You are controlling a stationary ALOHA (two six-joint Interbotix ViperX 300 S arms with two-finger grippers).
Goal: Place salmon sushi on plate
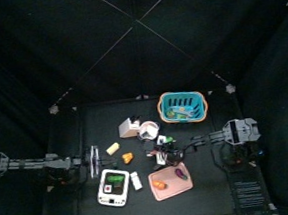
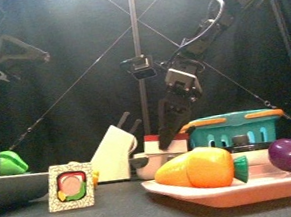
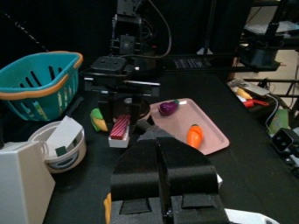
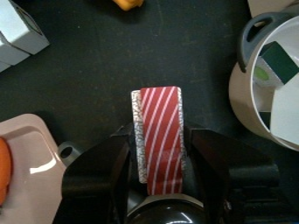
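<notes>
The salmon sushi (image 4: pixel 158 122), a white rice block topped with a red and white striped slice, lies lengthwise between my right gripper's jaws. My right gripper (image 4: pixel 160 144) is shut on it, low over the table between the white bowl (image 4: pixel 274 87) and the dusty-pink plate (image 4: pixel 24 162). The left wrist view shows the sushi (image 3: pixel 121 129) under the right gripper (image 3: pixel 126 109), beside the plate (image 3: pixel 208 122). The plate (image 1: pixel 175 183) lies at the table's front. My left gripper (image 3: pixel 163 179) is shut and empty, resting at the left (image 1: pixel 81 172).
The plate holds a purple eggplant (image 3: pixel 170 108) and an orange piece (image 3: pixel 194 136). A teal basket (image 1: pixel 182 104) stands at the back right. A white device (image 1: pixel 115 187) lies left of the plate. A white block (image 2: pixel 114 150) and a sushi-roll piece (image 2: pixel 71 186) stand front left.
</notes>
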